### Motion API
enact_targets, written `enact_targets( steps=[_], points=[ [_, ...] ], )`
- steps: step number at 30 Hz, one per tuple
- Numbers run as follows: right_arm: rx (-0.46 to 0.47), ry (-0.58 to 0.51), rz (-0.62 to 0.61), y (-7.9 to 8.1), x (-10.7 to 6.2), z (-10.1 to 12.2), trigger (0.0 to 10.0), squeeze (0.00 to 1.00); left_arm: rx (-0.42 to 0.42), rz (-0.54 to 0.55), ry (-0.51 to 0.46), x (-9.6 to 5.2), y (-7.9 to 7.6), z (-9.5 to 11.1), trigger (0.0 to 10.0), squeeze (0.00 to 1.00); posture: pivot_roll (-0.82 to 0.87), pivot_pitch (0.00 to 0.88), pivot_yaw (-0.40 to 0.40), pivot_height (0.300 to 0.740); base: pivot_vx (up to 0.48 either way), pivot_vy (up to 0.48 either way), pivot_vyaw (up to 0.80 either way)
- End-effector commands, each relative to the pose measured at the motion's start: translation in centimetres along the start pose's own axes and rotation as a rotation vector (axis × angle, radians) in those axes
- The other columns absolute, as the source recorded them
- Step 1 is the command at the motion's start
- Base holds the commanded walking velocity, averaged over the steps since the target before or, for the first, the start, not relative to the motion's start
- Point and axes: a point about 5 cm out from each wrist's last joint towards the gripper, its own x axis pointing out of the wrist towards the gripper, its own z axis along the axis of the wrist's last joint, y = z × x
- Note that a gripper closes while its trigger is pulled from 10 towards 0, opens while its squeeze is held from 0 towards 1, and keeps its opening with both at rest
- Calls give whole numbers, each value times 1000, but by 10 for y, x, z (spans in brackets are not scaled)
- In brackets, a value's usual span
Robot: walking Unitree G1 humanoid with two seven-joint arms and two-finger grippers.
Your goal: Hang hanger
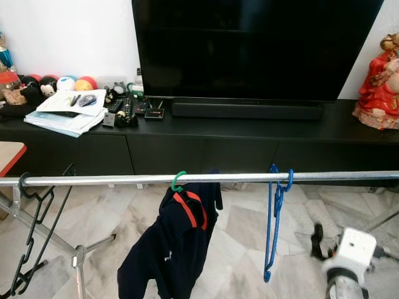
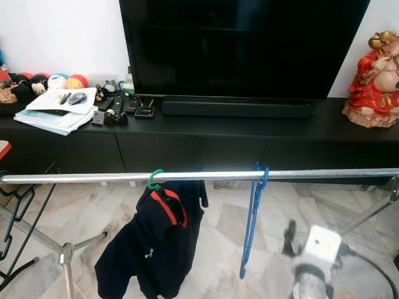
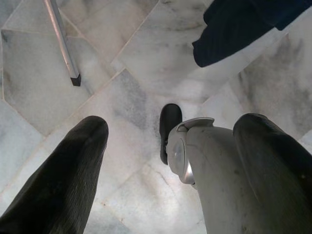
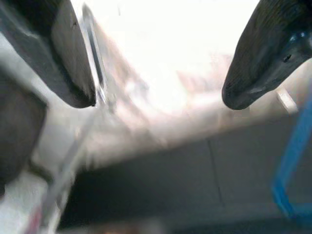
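Note:
A silver rail (image 1: 124,180) crosses in front of me at chest height. On it hangs an empty blue hanger (image 1: 274,218) right of the middle. A green hanger hook (image 1: 178,181) carries a dark navy shirt with red trim (image 1: 174,243) near the middle. My right arm (image 1: 350,252) is raised low on the right, below the rail and right of the blue hanger. My right gripper (image 4: 158,97) is open and empty, with the blue hanger (image 4: 292,165) at the edge of its view. My left gripper (image 3: 170,161) hangs open over the marble floor, holding nothing.
A black hanger dangles at the rail's left end beside the rack's slanted legs (image 1: 75,252). Behind the rail stand a long black cabinet (image 1: 206,152), a large TV (image 1: 249,50), a red figurine (image 1: 379,84), papers (image 1: 68,109) and coloured balls (image 1: 75,83).

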Motion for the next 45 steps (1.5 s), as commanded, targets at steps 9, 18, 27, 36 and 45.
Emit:
enact_targets(
  steps=[9, 18, 27, 36, 45],
  points=[
    [-126, 294, 165, 24, 6, -65, 10000, 0, 24, 10, 13, 0, 2, 0, 10000, 0, 27, 0, 2, 740, 0, 0, 0],
    [-178, 509, 232, 29, -14, -108, 10000, 0, 33, 25, 21, 0, 3, -1, 10000, 0, 40, 4, 0, 740, 0, 0, 0],
    [-68, 493, 271, 35, -18, -111, 10000, 0, 56, 42, 39, -2, 8, -5, 10000, 0, 30, 21, 8, 740, 0, 0, 0],
    [-40, 534, 271, 28, -29, -124, 10000, 0, 72, 38, 39, -3, 12, -4, 10000, 0, 34, 28, 33, 740, 0, 0, 0],
    [-45, 548, 287, 30, -33, -128, 10000, 0, 82, 34, 33, -3, 14, -1, 10000, 0, 40, 28, 36, 740, 0, 0, 0]
  ],
)
